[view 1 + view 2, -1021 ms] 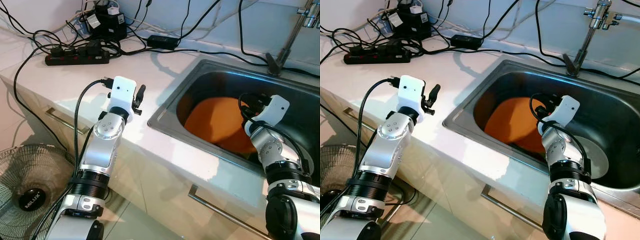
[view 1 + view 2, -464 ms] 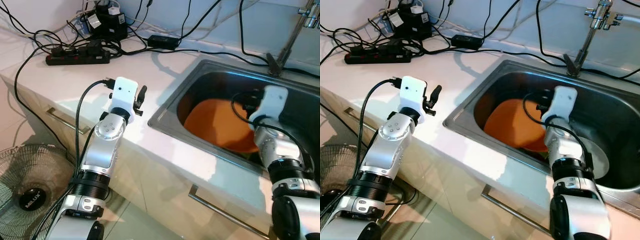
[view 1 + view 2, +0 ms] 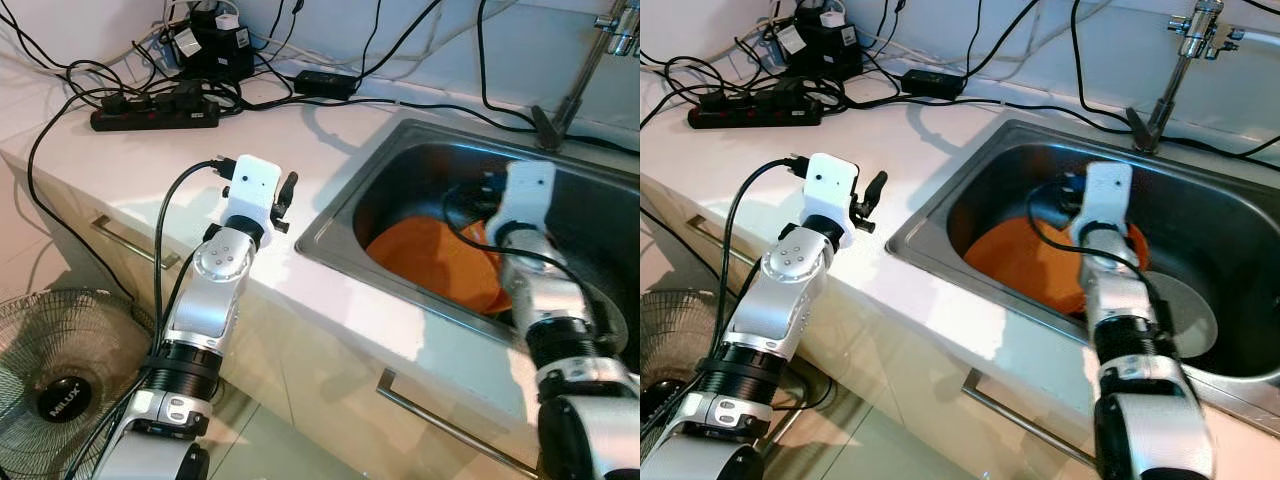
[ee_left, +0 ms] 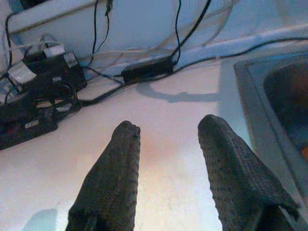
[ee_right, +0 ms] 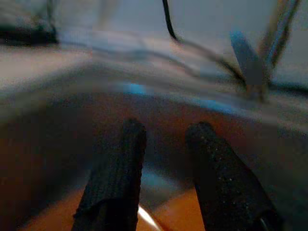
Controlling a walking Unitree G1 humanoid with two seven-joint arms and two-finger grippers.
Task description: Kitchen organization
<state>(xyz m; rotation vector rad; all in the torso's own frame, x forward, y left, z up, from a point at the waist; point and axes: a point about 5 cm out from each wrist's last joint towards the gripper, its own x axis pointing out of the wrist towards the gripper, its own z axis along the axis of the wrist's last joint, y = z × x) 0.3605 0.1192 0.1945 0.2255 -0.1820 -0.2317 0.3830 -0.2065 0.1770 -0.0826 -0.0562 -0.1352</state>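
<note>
- Pointing about level over the sink (image 3: 940, 190), the right gripper (image 5: 163, 132) is hanging just above the orange plate (image 3: 1025, 260), its two black fingers standing a narrow gap apart with nothing between them.
- The orange plate is lying tilted in the basin, at about 9 o'clock from a pale plate (image 3: 1185, 315) that is resting flat on the sink floor near the right forearm.
- The tap (image 3: 1180, 60) is rising at 12 o'clock of the basin, with a black cable trailing past its foot.
- The left gripper (image 4: 166, 139) is hovering over the white counter (image 3: 150, 160) at 9 o'clock of the sink, fingers spread moderately and holding nothing.
- A power strip (image 3: 155, 115) and a tangle of chargers are sitting at 11 o'clock on the counter; a floor fan (image 3: 55, 375) is standing at 7 o'clock below.
- Judging the step: the right arm seems to be working at the orange plate, either lining up to grip it or coming away from setting it down; the pictures are fitting both.
- Any grip would be calling for the fingers to straddle the plate's raised rim, a thin, slippery edge.
</note>
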